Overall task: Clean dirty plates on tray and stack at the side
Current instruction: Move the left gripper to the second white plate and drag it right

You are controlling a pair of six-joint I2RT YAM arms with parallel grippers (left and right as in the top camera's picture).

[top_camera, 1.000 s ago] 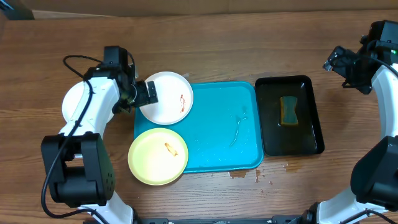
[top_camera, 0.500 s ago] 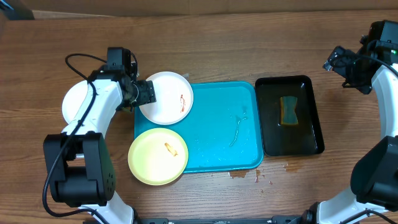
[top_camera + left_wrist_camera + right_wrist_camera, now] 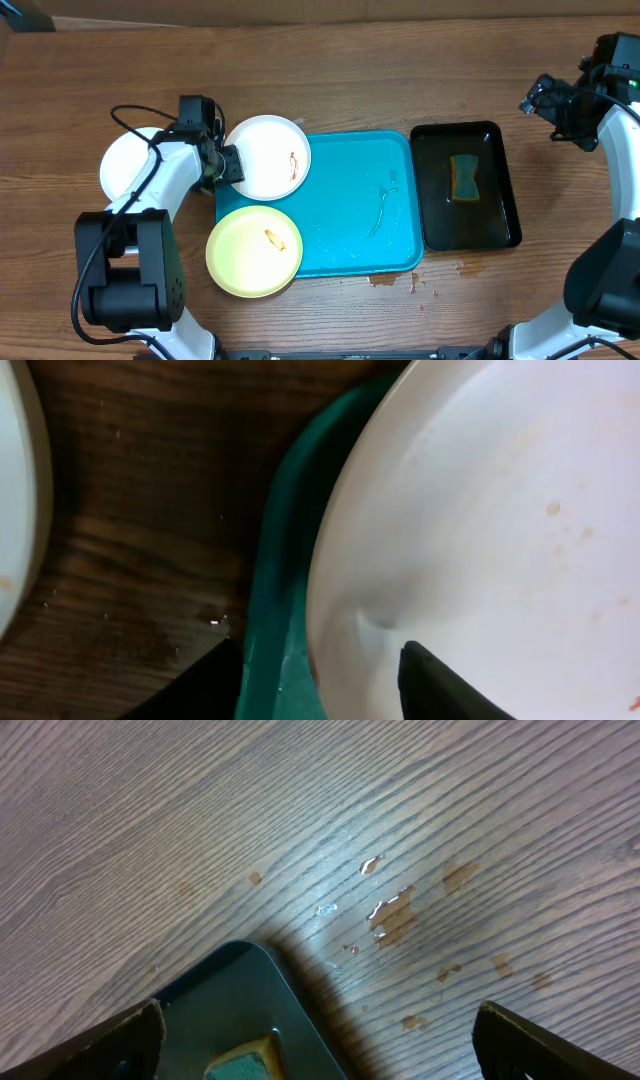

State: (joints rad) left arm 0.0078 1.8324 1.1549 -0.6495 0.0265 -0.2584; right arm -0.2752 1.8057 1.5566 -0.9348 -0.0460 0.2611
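A white plate (image 3: pixel 268 157) with red smears lies on the far left corner of the turquoise tray (image 3: pixel 360 205), overhanging its rim. My left gripper (image 3: pixel 228 165) straddles this plate's left edge. In the left wrist view one finger sits outside over the tray rim (image 3: pixel 285 560) and the other over the plate (image 3: pixel 480 530), with gaps still showing on both sides of the left gripper (image 3: pixel 320 680). A pale yellow plate (image 3: pixel 254 250) with an orange smear rests on the tray's near left corner. Another white plate (image 3: pixel 125 165) lies on the table left of the tray. My right gripper (image 3: pixel 320 1050) hangs open and empty.
A black tray (image 3: pixel 465 185) holding water and a yellow-green sponge (image 3: pixel 463 176) stands right of the turquoise tray. The right arm (image 3: pixel 575 105) hovers beyond its far right corner. Wet spots (image 3: pixel 395 281) mark the wood near the tray's front edge.
My left gripper has lowered at the white plate's left edge, and its jaws have narrowed. The plates and the right arm have not moved.
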